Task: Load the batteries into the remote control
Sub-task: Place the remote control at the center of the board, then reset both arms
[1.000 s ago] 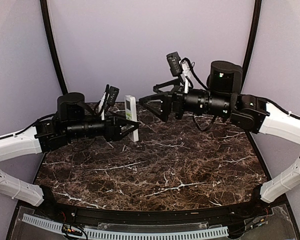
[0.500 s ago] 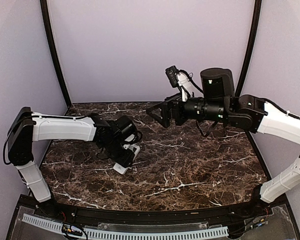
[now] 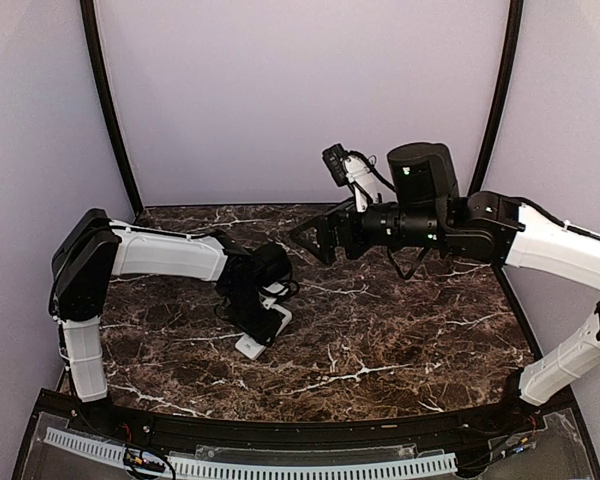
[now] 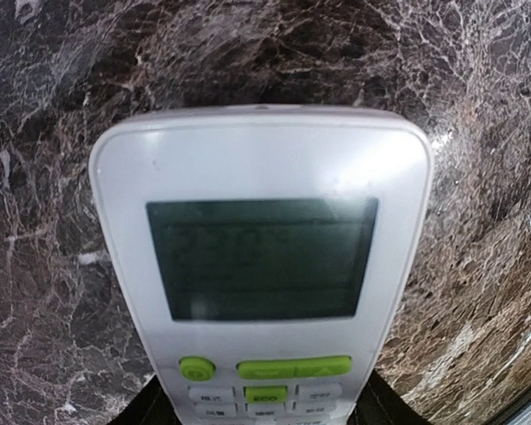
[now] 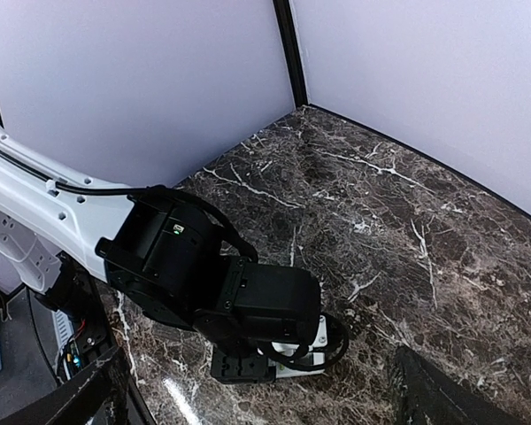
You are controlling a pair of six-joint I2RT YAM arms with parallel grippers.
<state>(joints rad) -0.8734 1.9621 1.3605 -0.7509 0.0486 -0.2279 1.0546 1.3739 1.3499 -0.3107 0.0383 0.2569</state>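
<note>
Two arms work over the dark marble counter (image 3: 410, 330). The left tool (image 3: 267, 322) points steeply down near the counter's middle, clenched on the remote control (image 3: 252, 347) by its button end. The handset's white display end sits low at the marble; whether it touches cannot be told. In the left wrist view the remote's face shows a grey screen above green buttons. The right tool (image 3: 305, 235) hangs in the air well above the counter, up and to the right of the remote, its fingers (image 5: 429, 390) spread wide, grasping nothing.
</note>
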